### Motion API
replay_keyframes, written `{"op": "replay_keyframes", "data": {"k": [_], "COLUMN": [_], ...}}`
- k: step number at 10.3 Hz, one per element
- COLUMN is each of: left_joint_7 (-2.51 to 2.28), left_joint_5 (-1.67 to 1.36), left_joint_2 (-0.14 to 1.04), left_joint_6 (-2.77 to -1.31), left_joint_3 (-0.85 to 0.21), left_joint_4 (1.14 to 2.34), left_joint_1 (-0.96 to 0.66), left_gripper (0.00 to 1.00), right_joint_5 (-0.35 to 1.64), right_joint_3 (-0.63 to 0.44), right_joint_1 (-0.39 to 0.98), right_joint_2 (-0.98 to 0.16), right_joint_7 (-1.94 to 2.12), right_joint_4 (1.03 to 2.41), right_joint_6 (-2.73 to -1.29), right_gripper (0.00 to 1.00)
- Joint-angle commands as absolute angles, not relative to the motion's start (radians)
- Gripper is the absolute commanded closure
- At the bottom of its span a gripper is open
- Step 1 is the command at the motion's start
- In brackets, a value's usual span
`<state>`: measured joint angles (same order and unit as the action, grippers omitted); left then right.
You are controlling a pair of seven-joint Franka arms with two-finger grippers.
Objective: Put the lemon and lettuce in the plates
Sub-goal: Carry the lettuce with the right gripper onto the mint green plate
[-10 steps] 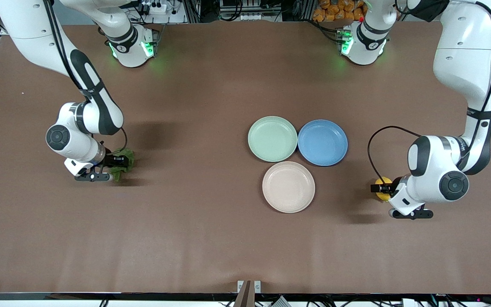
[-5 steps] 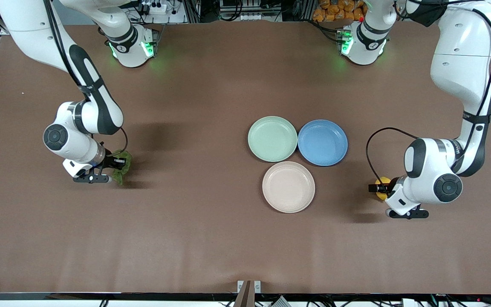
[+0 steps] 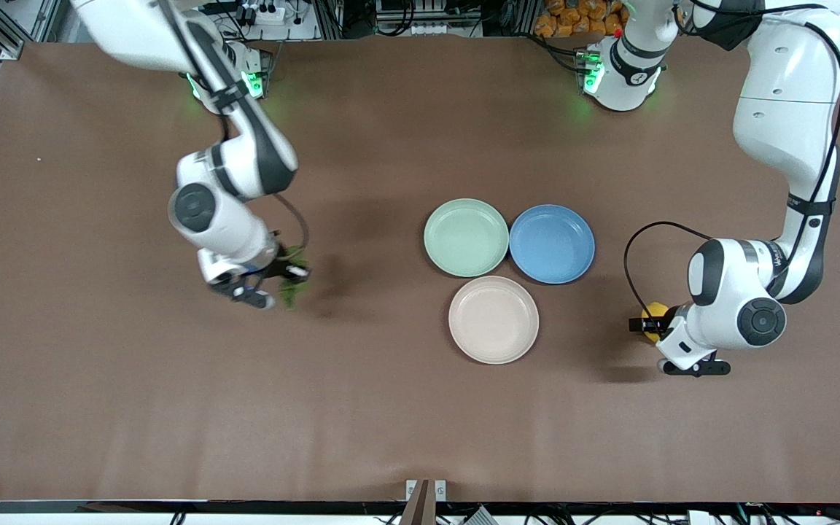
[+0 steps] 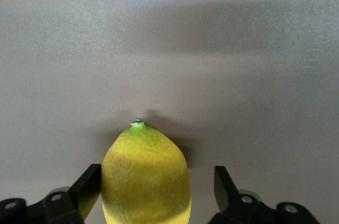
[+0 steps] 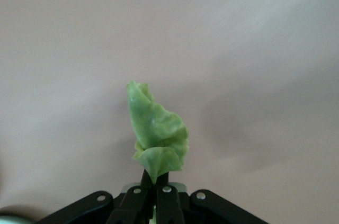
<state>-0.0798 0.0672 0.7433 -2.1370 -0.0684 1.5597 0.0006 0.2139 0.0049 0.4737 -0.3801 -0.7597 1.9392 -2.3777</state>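
The lettuce (image 3: pixel 293 286) hangs pinched in the right gripper (image 3: pixel 283 281), lifted over bare table at about nine o'clock from the mint green plate (image 3: pixel 466 237) and beige plate (image 3: pixel 494 319). The lemon (image 3: pixel 655 319) sits at three o'clock from the beige plate, between the spread fingers of the left gripper (image 3: pixel 646 324), one finger (image 4: pixel 87 189) touching it, the other apart.

High front camera facing both bases, wrist cameras close over bare tabletop, perhaps sharing no part

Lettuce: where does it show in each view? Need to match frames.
Front view: lettuce held in the right gripper, over bare table toward the right arm's end.
Right wrist view: lettuce sticking out from the shut jaws.
Left wrist view: not in it.
Shared landmark: brown table.
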Motion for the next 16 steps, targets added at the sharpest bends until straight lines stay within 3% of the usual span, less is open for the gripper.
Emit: {"op": "replay_keyframes", "data": {"k": [1,3,5,10,12,14,16], "left_joint_7": [-0.092,-0.094,-0.095,-0.274,-0.356,-0.440,-0.558], "left_joint_5": [0.097,0.095,0.095,0.081,0.081,0.081,0.081], "left_joint_2": [0.747,0.741,0.735,0.715,0.718,0.716,0.713], "left_joint_6": [-2.152,-2.152,-2.152,-2.154,-2.158,-2.168,-2.168], "left_joint_3": [-0.069,-0.069,-0.074,-0.077,-0.078,-0.078,-0.078], "left_joint_4": [1.554,1.542,1.540,1.484,1.470,1.470,1.470], "left_joint_1": [-0.003,-0.009,-0.014,-0.087,-0.130,-0.179,-0.242], "left_gripper": [0.81,1.00,1.00,1.00,1.00,1.00,1.00], "right_joint_5": [0.299,0.299,0.296,0.287,0.282,0.270,0.197], "right_joint_3": [-0.008,-0.009,-0.009,-0.011,-0.034,-0.063,-0.069], "right_joint_1": [0.610,0.725,0.808,0.932,0.959,0.957,0.910], "right_joint_2": [-0.460,-0.509,-0.581,-0.688,-0.698,-0.681,-0.591], "right_joint_7": [-0.949,-1.096,-1.196,-1.376,-1.402,-1.393,-1.379], "right_joint_4": [1.818,1.796,1.766,1.606,1.589,1.592,1.620], "right_joint_6": [-2.390,-2.489,-2.574,-2.583,-2.608,-2.594,-2.536], "right_gripper": [1.00,1.00,1.00,1.00,0.00,0.00,0.00]}}
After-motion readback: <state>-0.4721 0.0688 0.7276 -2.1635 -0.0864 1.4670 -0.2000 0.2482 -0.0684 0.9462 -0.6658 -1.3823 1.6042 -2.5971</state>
